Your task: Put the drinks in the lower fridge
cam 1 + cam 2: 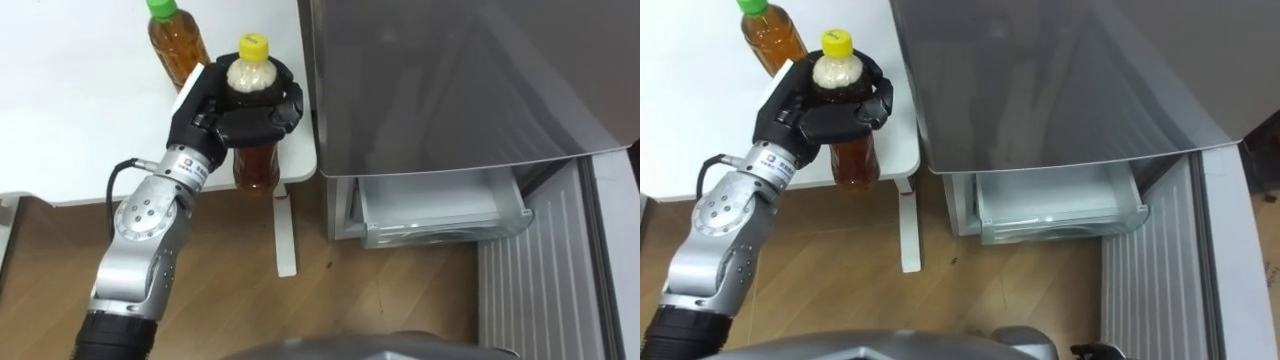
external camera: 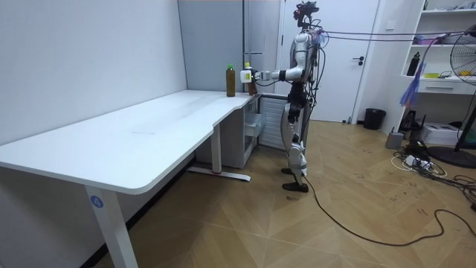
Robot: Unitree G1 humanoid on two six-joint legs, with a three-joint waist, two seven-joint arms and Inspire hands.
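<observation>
My left hand [image 1: 245, 115] is shut on a yellow-capped bottle of amber drink [image 1: 256, 168], its fingers wrapped round the neck and shoulder. The bottle hangs upright over the near right corner of the white table [image 1: 80, 120], just left of the grey fridge [image 1: 450, 80]. A second amber bottle with a green cap [image 1: 176, 45] stands on the table right behind my hand. Below the fridge's upper door, the lower compartment shows a pale drawer [image 1: 440, 205] pulled out. In the room view I stand at the table's far end, left arm stretched out with the bottle [image 2: 246, 77].
A ribbed grey panel [image 1: 540, 290] stands open to the right of the drawer. The table's white leg [image 1: 285, 230] rises from the wooden floor between table and fridge. In the room view the long table [image 2: 134, 141] runs along the wall.
</observation>
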